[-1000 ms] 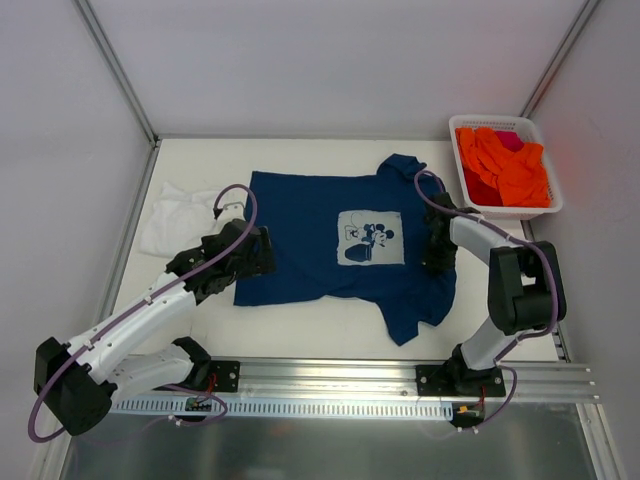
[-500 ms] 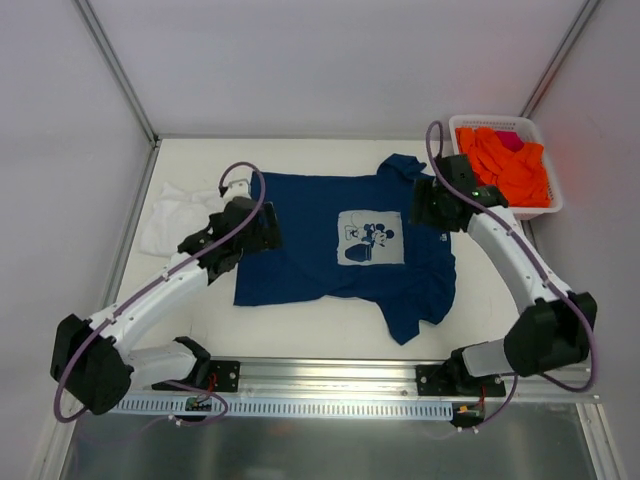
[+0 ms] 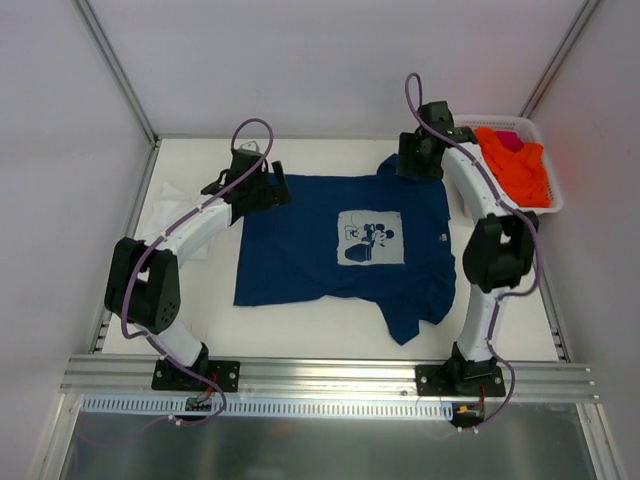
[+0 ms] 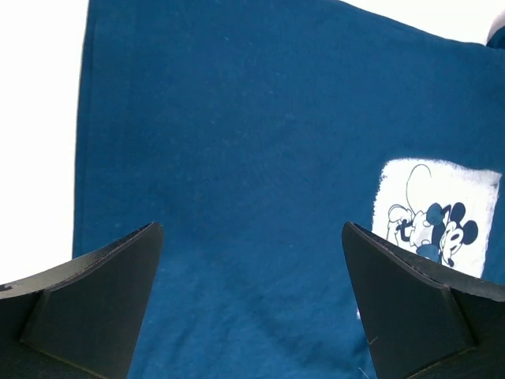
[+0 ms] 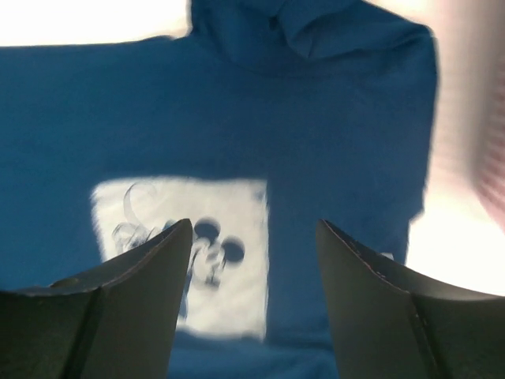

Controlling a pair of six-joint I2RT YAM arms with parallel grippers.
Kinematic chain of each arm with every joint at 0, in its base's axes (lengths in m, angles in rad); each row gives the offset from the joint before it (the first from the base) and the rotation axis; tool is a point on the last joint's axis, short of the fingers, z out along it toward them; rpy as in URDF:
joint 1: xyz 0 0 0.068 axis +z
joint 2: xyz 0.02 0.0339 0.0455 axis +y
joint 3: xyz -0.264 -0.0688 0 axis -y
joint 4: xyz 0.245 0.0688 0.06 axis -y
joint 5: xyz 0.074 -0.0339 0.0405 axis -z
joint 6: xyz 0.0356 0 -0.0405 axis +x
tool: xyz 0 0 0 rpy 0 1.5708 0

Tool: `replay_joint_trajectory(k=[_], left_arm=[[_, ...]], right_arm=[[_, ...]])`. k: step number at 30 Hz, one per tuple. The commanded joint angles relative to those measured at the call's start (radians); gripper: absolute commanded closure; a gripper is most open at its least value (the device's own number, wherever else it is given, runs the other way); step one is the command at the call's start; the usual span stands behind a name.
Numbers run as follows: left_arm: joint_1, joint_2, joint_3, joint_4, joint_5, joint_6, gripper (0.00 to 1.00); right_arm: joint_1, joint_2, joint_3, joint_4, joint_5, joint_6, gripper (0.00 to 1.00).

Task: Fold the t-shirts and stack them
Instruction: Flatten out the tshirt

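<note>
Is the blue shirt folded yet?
Not yet. The blue shirt lies spread flat on the table, its print facing up.

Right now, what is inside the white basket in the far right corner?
Orange clothes fill the basket, with a bit of pink cloth at the back. The right arm covers its left side; anything beneath is hidden.

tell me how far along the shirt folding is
Done: the navy t-shirt lies spread out on the table, print up. In hand: the left arm and right arm hover over its far edge, jaws open and empty, so no fold has begun. Left: fold the navy one, then stack it with the folded white t-shirt at the table's left side.
</note>
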Motion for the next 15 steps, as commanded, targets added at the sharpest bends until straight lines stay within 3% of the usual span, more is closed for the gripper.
replay_joint_trajectory(k=[1,7,11,15], left_arm=[[0.006,0.006,0.052,0.017,0.022,0.023,0.01],[0.016,0.068,0.094,0.020,-0.061,0.076,0.01],[0.022,0.137,0.135,0.032,-0.039,0.083,0.01],[0.022,0.194,0.172,0.037,-0.010,0.064,0.01]], right_arm=[[-0.032,0.157,0.177,-0.078,-0.047,-0.028,0.33],[-0.088,0.374,0.458,-0.101,-0.121,-0.014,0.38],[-0.107,0.409,0.477,-0.014,-0.127,-0.005,0.54],[-0.119,0.441,0.480,0.054,-0.142,0.004,0.56]])
